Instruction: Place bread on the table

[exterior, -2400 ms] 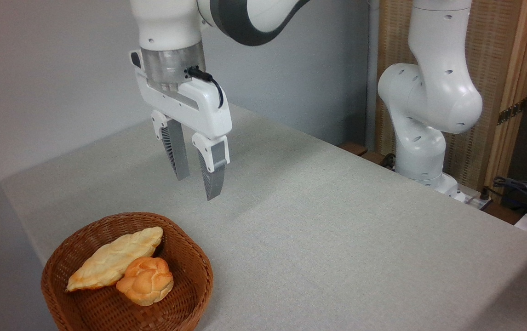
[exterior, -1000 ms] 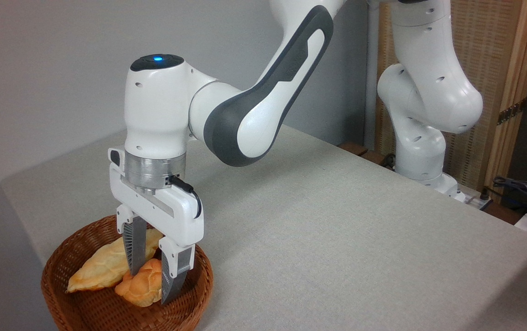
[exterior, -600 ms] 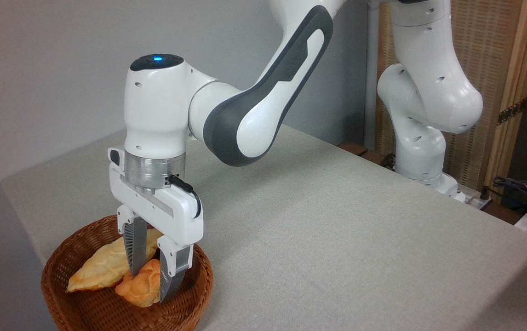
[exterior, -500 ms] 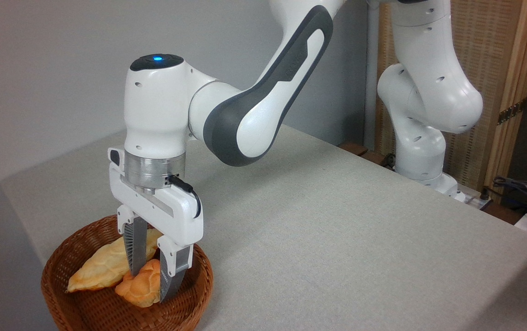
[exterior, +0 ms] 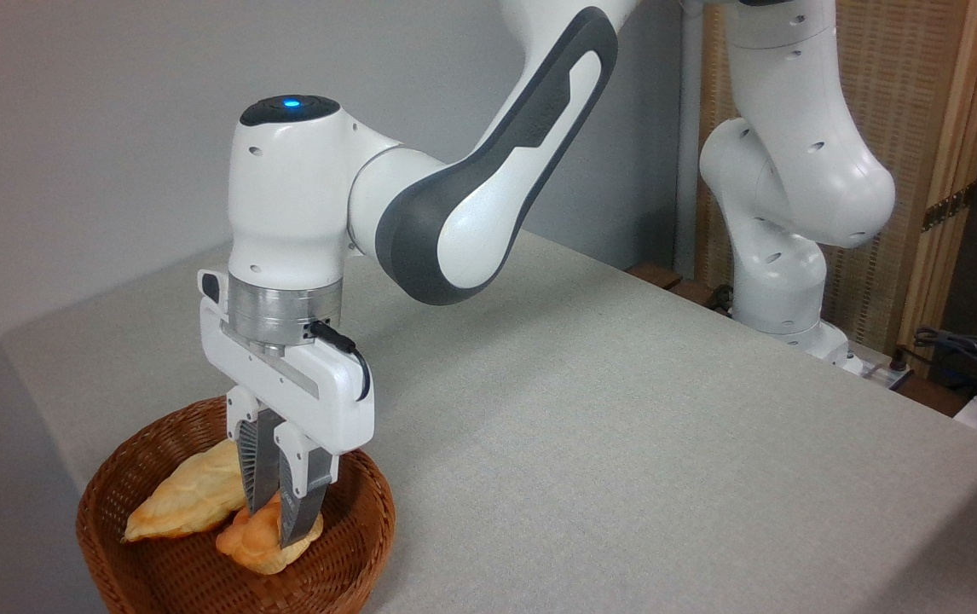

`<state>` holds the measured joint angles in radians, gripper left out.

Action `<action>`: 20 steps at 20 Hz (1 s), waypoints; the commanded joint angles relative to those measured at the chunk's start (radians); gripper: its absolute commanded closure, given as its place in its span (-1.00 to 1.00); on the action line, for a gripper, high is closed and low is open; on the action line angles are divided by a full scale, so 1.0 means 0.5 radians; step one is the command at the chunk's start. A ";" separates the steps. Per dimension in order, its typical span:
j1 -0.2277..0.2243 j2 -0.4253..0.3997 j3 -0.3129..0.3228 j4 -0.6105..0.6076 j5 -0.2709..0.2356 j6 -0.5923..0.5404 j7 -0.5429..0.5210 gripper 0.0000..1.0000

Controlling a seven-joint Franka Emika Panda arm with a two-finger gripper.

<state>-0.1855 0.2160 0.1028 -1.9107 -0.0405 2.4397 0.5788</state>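
Golden-orange and knobbly, the small round bun sits low in the brown wicker basket at the near left corner of the table, its upper left side touching the longer, paler leaf-shaped loaf that lies across the basket behind it. The gripper points down into the basket at a slight tilt, and its jaws are drawn in close, with only a narrow gap between the grey ribbed fingers, pinching the bun across its top. The bun bulges out on either side below the fingertips, so the hold looks to be on the upper crown and not around the full middle. Whether the bun is lifted clear of the basket floor cannot be told; it appears to rest there or just above.

Judging by its look, the bun should be light and fairly soft, likely to give under the squeeze instead of cracking, and its lobed crust offers grooves where the ribbed pads can bite. A grip this narrow on a rounded top may let it squirt out or rotate, so a hold lower around its widest part would be surer. It must also come up without dragging the loaf beside it, then clear the basket rim before reaching the bare cloth to the right.
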 commanded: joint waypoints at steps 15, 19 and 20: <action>-0.016 -0.468 0.006 -0.099 0.020 -0.479 0.008 0.19; -0.022 -0.625 0.003 -0.286 0.020 -0.590 0.014 0.09; -0.022 -0.665 0.000 -0.332 0.020 -0.621 0.042 0.09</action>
<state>-0.1905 -0.0321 0.0985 -1.9851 -0.0397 2.1620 0.5791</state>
